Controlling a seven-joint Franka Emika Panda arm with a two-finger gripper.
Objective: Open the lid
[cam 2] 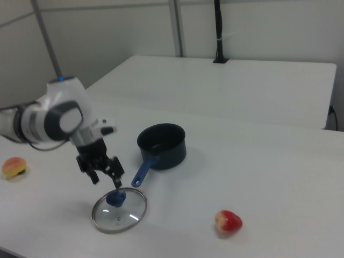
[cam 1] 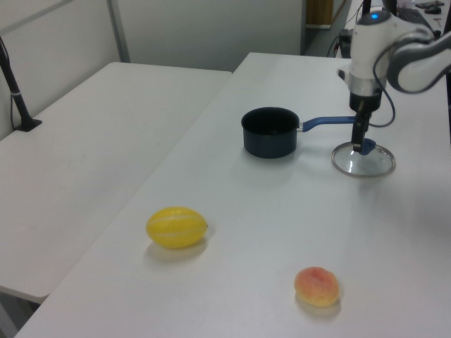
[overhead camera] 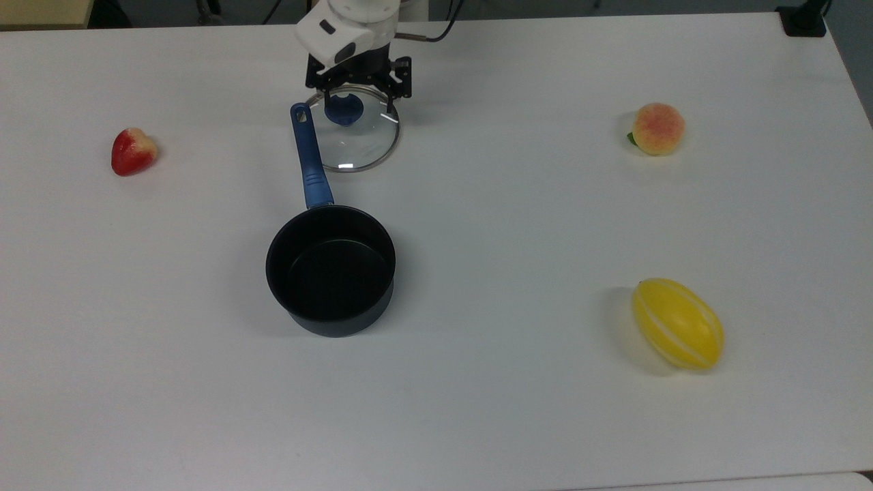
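The lid (overhead camera: 354,140), a clear glass disc with a metal rim and a blue knob (overhead camera: 343,110), lies flat on the white table, just to the top view's right of the saucepan's blue handle (overhead camera: 308,157). The black saucepan (overhead camera: 331,269) stands uncovered and empty. My gripper (overhead camera: 359,88) hangs open just above the knob, its fingers spread wider than the knob and holding nothing. In the left view the gripper (cam 1: 359,137) points down at the lid (cam 1: 363,162). In the right view the gripper (cam 2: 106,180) is just above the lid (cam 2: 121,215).
A red strawberry (overhead camera: 133,151) lies at the top view's left. A peach (overhead camera: 657,128) and a yellow melon (overhead camera: 677,323) lie at the top view's right. A second white table (cam 1: 84,134) adjoins at the left view's left.
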